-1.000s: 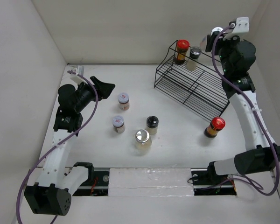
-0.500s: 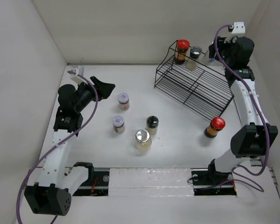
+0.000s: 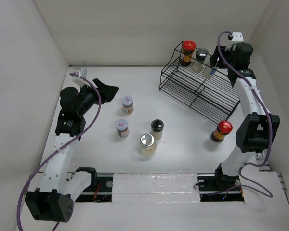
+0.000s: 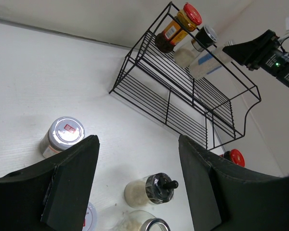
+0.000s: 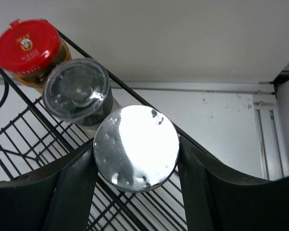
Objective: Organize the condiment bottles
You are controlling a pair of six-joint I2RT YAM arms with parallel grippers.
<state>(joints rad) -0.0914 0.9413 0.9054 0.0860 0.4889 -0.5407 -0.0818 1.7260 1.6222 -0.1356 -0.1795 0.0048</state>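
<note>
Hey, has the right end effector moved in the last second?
Yes. The right end effector has come down with its silver-capped jar toward the wire rack, beside the clear-lidded jar.

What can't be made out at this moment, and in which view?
- Right wrist view: the body and label of the round jar with a shiny silver end in the right pincer, hidden behind that end; so is contact with the black wire rack.
- Left wrist view: the wide clear silver-lidded jar, cut off by the bottom edge.
- Top view: print on the white-capped jar, too small to read.
</note>
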